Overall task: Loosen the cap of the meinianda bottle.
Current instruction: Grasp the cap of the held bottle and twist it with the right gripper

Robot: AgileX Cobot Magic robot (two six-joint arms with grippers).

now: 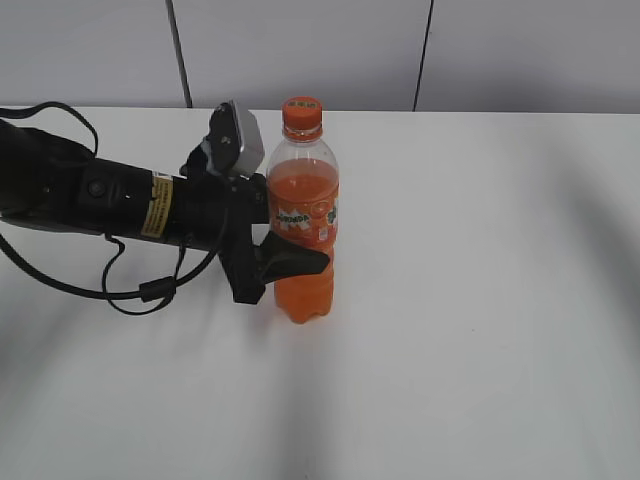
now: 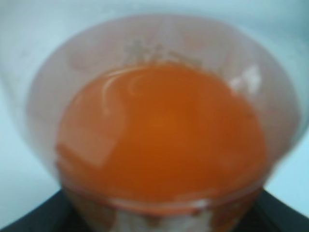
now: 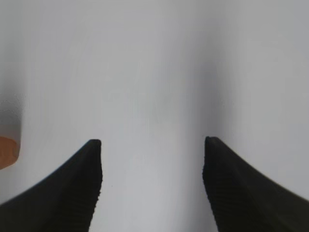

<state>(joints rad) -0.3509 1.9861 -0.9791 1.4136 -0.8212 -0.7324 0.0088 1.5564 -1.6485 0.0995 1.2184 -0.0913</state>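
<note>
Left gripper [image 1: 300,255] braces the bottle [image 1: 304,225]; the cap [image 1: 302,117] waits untouched.

The bottle stands upright on the white table [image 1: 480,300], jaws clamped round its labelled middle, so the holding step looks done. The right gripper [image 3: 152,159] hangs over bare table, jaws wide apart and empty. Next, I judge, it must come over the small ribbed orange cap, close and twist. Clear slim plastic, ridged below, holds orange drink, a blur filling the left wrist view.

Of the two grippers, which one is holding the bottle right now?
The left gripper: its fingers clamp the meinianda bottle around the label. The right gripper stands open over bare table, holding nothing.
</note>
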